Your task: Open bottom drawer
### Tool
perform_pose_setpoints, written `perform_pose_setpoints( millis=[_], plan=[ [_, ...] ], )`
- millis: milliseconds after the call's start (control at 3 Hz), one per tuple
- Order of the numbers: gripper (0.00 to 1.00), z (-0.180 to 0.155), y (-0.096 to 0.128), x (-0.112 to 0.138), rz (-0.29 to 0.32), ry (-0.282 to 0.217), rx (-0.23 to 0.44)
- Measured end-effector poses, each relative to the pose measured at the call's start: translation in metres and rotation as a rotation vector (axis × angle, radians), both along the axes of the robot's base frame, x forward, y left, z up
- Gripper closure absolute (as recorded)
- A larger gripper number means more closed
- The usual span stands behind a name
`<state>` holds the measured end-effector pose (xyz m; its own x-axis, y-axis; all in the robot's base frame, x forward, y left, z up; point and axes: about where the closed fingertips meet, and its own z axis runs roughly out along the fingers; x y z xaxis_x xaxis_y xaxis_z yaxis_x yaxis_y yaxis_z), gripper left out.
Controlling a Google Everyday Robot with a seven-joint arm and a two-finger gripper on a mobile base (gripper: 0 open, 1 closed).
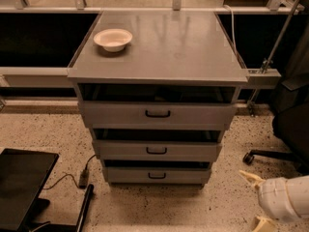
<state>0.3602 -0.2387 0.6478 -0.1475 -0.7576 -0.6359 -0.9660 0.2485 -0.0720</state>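
The bottom drawer (130, 175) is the narrowest grey front, lowest of three on the cabinet, with a small black centre handle (157, 175). It looks closed, with a dark gap above it. My gripper (257, 201) is at the lower right of the view, well above the floor, to the right of and in front of the bottom drawer and apart from it. Its two cream fingers (251, 178) are spread apart and hold nothing. The white wrist (285, 197) runs off the right edge.
A white bowl (113, 38) sits on the cabinet top (164, 47). The mid drawer (125, 150) and top drawer (116, 114) are above. A black box (21, 182), a cable (67, 178) and a black rod (84, 207) lie at the lower left. An office chair base (270, 154) stands at right.
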Motion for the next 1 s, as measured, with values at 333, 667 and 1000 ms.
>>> perform_pose_setpoints(
  millis=[333,667,1000],
  plan=[
    [0.00,-0.086,0.004,-0.003,0.028,0.038,0.071],
    [0.00,-0.139,0.008,-0.004,0.041,0.069,0.120],
    [0.00,-0.183,0.010,-0.006,0.052,0.095,0.161]
  ],
)
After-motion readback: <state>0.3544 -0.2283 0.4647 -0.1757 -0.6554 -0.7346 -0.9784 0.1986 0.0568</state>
